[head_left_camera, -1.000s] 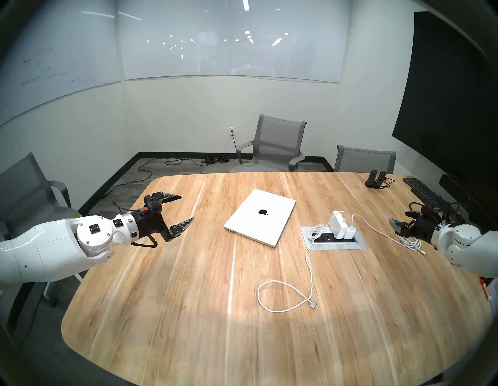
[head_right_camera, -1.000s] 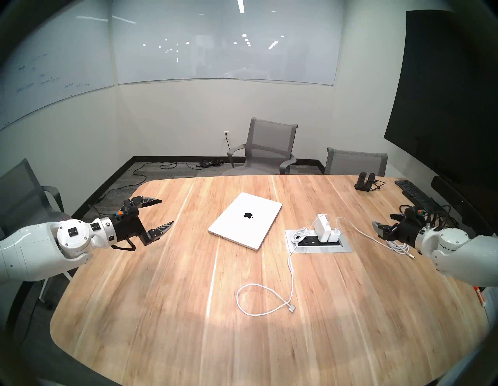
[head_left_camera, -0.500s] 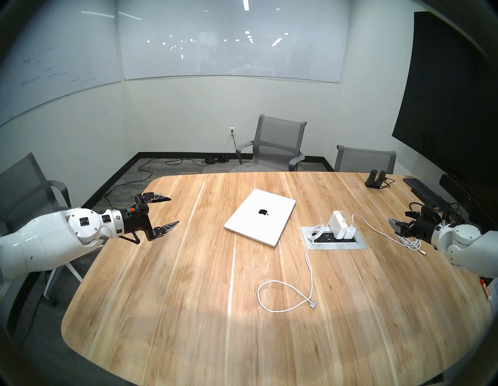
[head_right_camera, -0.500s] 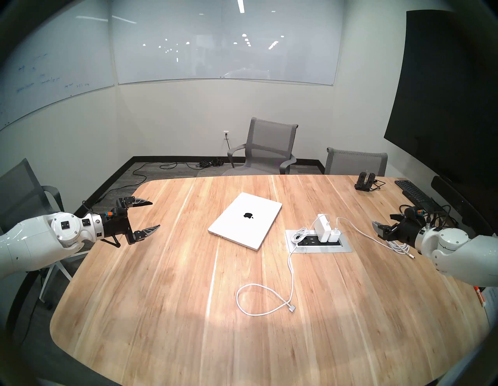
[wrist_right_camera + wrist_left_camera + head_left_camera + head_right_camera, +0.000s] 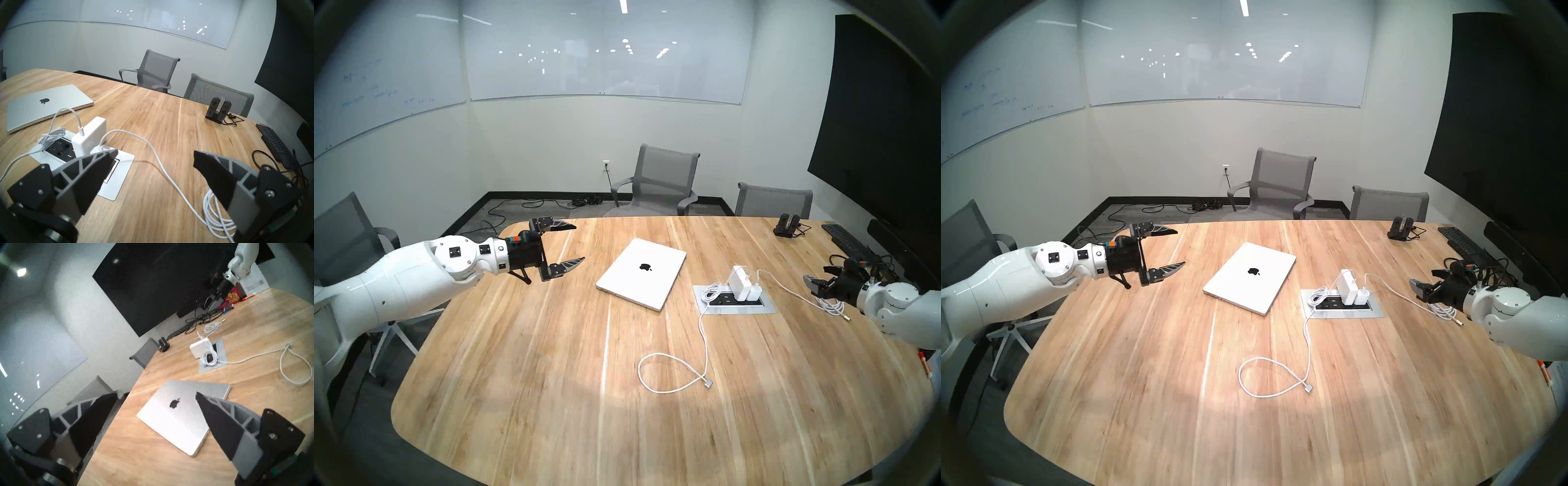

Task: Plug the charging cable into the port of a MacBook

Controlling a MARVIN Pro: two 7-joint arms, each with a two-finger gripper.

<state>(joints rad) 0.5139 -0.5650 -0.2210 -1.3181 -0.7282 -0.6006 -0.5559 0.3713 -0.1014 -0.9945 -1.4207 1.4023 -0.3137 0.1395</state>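
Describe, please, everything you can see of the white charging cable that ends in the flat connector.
The charging cable is thin and white. It leaves the larger power brick, lies bunched in a small coil on the outlet panel, then runs toward the near side of the wooden table. There it curls into one open loop and ends in a small flat silver-white connector. It lies slack, and neither gripper touches it.

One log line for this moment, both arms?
left gripper: open, empty, near laptop | right gripper: open, empty | charging cable: on table, unplugged
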